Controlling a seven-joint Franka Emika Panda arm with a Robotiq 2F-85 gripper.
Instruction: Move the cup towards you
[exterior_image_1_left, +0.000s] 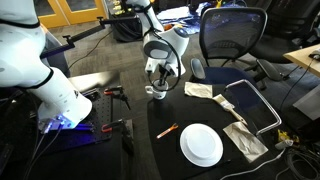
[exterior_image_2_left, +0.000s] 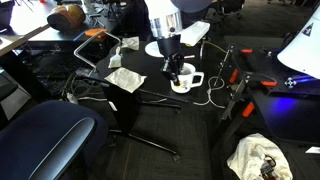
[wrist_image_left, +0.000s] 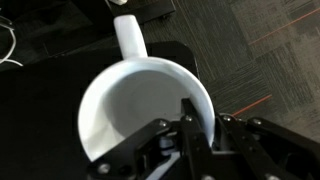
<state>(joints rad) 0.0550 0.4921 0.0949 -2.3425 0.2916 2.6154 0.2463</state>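
Observation:
The cup is a small white ceramic mug with a side handle. It stands on the black table in both exterior views (exterior_image_1_left: 157, 92) (exterior_image_2_left: 184, 81). In the wrist view the cup (wrist_image_left: 140, 100) fills the middle, its handle pointing up. My gripper (wrist_image_left: 200, 125) is straight above it and shut on the cup's rim, one finger inside the bowl and one outside the wall. In the exterior views the gripper (exterior_image_1_left: 160, 76) (exterior_image_2_left: 174, 68) comes down onto the cup from above.
A flat white plate (exterior_image_1_left: 201, 145) lies on the table with an orange pen (exterior_image_1_left: 166, 130) beside it. Crumpled paper (exterior_image_1_left: 198, 90) and a cloth (exterior_image_1_left: 244, 138) lie nearby. An office chair (exterior_image_1_left: 232, 40) stands behind the table, and a metal frame (exterior_image_1_left: 262, 105) at its edge.

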